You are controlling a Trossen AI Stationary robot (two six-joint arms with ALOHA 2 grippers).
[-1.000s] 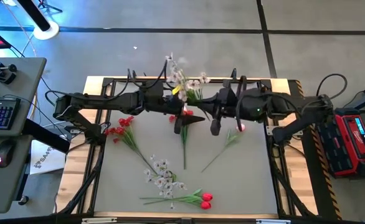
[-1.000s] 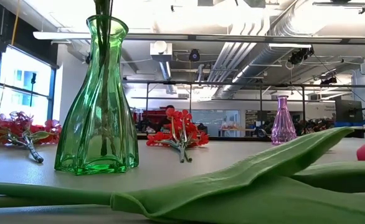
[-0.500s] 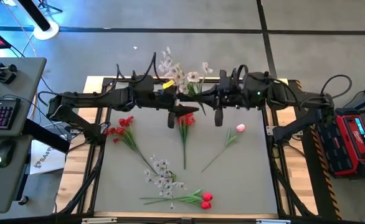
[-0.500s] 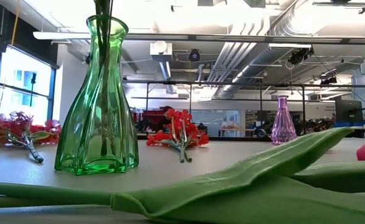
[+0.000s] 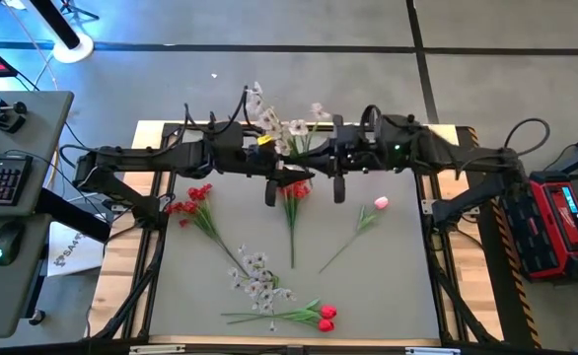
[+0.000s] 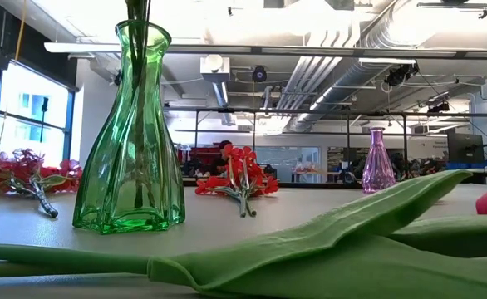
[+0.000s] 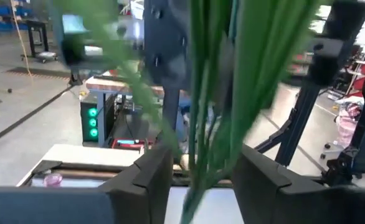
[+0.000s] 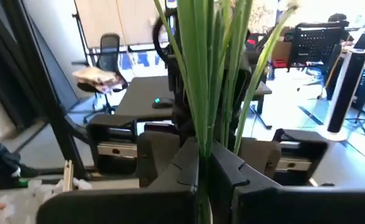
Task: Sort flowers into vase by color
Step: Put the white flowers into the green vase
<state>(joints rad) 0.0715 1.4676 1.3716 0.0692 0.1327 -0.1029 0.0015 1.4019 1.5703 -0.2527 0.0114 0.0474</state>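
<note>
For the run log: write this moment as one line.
phase: handover above table | right gripper: shut on white-blossom stems | left gripper: jaws around same stems, grip unclear | on table: red blossom cluster, pink tulip, red tulips

Left wrist view: stems (image 7: pixel 213 81) in front of the lens are motion-blurred; individual stalks cannot be separated, and blossoms are cut off by the frame's upper edge.

Right wrist view: stem bundle (image 8: pixel 210 74) also runs out past the upper edge; flower heads not seen.

High view: both arms meet over the counter's (image 5: pixel 388 286) far edge and cover the vases there; neither vase can be made out from above.

Low view: green vase (image 6: pixel 133 133) shows stems inside, but its flowers are cut off above. A large green leaf (image 6: pixel 327 241) fills the foreground, its pointed tip in frame at right. Purple vase (image 6: pixel 378 163) too small to tell contents.
</note>
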